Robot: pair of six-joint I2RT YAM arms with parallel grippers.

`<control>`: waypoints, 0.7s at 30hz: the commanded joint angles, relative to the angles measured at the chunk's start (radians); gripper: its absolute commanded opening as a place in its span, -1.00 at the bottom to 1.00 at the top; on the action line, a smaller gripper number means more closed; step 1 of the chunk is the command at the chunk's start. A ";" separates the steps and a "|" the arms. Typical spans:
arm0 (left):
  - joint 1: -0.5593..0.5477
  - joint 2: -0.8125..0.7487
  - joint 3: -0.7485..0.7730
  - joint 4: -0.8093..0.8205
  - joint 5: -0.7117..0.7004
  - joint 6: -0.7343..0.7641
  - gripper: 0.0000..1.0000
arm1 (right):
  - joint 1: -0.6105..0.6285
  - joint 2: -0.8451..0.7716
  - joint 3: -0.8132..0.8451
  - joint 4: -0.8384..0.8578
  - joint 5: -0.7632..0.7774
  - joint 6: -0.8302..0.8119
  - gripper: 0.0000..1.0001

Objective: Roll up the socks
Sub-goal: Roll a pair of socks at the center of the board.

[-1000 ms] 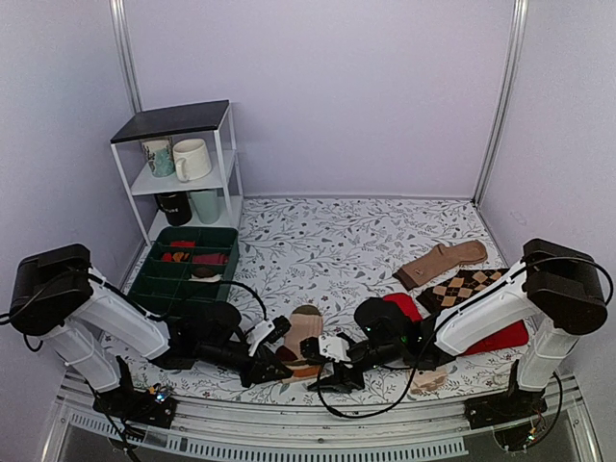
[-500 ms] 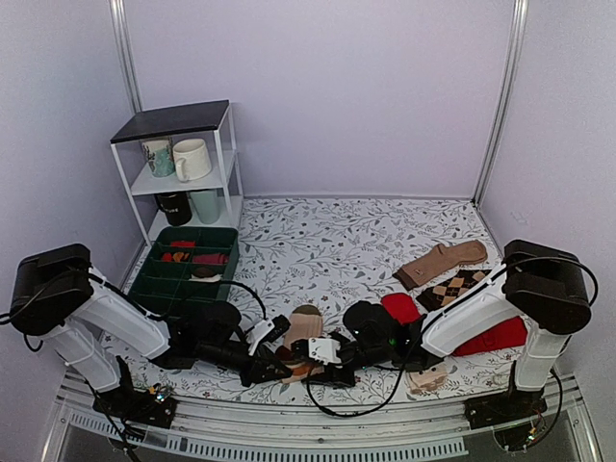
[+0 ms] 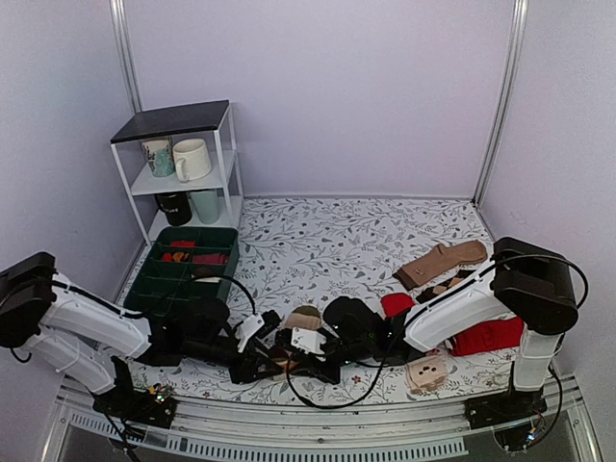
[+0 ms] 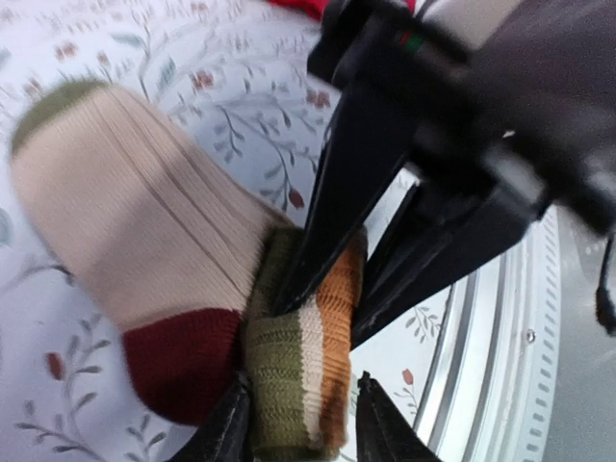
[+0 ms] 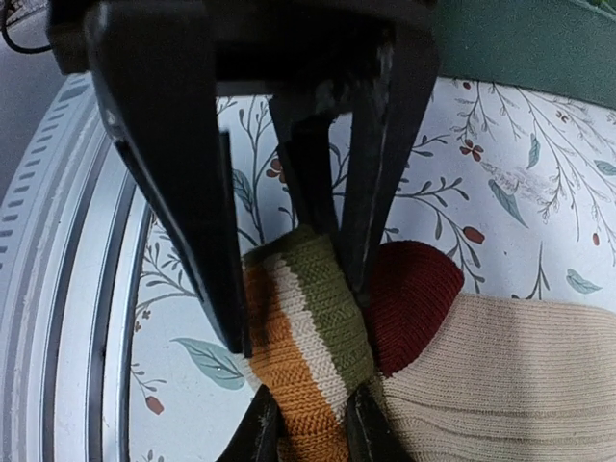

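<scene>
The socks (image 4: 135, 241) lay at the table's (image 3: 366, 231) near edge, their end wound into one roll (image 4: 300, 375) banded in three stripes, green, cream and orange. The right gripper (image 5: 310, 433) pinched that roll between its two fingers, while the left gripper (image 4: 303, 428) straddled it with jaws narrowly parted, gripping or merely touching I could not tell
</scene>
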State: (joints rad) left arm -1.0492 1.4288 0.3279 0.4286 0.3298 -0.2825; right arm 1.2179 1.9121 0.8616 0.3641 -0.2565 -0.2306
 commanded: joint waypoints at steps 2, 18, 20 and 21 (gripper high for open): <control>-0.009 -0.190 -0.018 -0.091 -0.128 0.110 -0.25 | -0.018 0.087 -0.007 -0.340 -0.047 0.126 -0.73; -0.150 -0.241 -0.118 0.132 -0.241 0.264 -0.04 | -0.155 0.192 0.127 -0.604 -0.303 0.242 -0.72; -0.153 -0.208 -0.099 0.121 -0.258 0.278 0.04 | -0.162 0.202 0.134 -0.622 -0.303 0.258 -0.73; -0.154 -0.188 -0.089 0.114 -0.265 0.281 0.12 | -0.165 0.204 0.136 -0.628 -0.304 0.259 -0.73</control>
State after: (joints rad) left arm -1.1835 1.1881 0.2180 0.5045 0.1097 -0.0566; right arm 1.0637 2.0022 1.0546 0.0711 -0.6228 -0.0139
